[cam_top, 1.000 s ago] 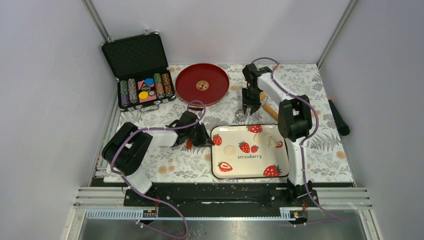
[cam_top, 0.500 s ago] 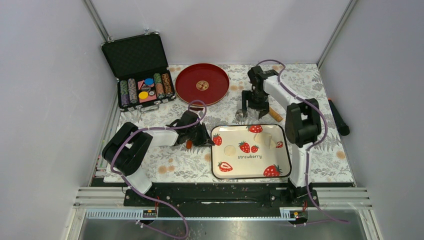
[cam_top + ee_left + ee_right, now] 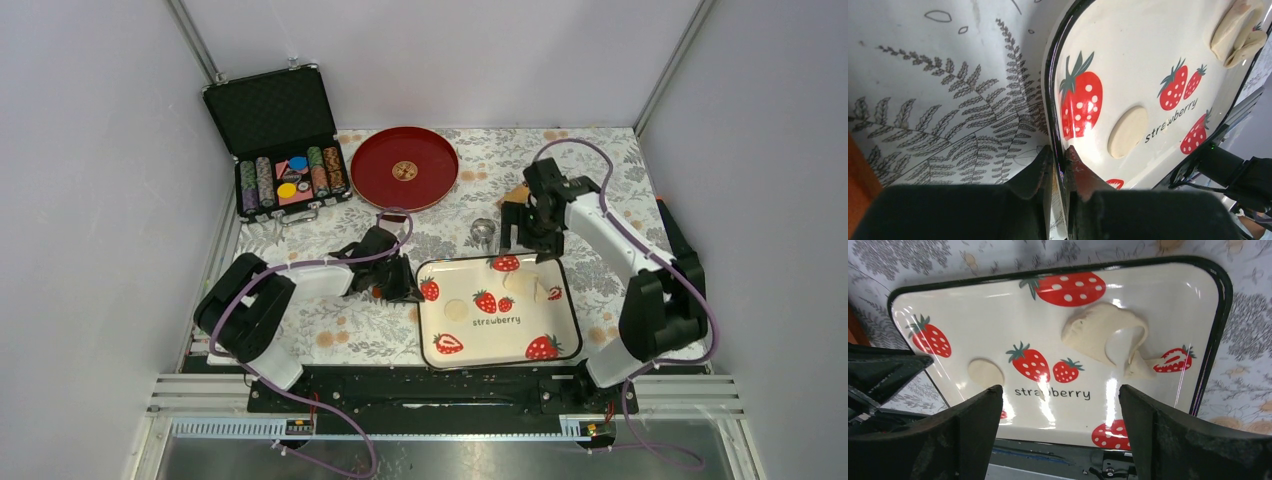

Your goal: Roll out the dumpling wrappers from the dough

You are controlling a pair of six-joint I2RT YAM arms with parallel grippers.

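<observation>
From above, the tray is seen near the middle of the table, its left rim pinched by the closed left gripper. The right gripper is held spread wide over the tray's far edge, with nothing between its fingers. The dough lies on the tray's right half, just nearer than that gripper, so the right arm is judged the closer one. A single wrapper lies left of centre. A metal ring cutter is set on the table just beyond the tray.

In the left wrist view, the thin black rim is seen clamped between both fingers. The wrapper is shown as a flat, smooth, pale disc on glossy enamel.

In the right wrist view, the dough is found higher in the picture than the tips of the open jaws. It is a soft, matt, curled scrap with a scooped-out edge. Its long axis runs left to right, and it thins toward the right rim.
</observation>
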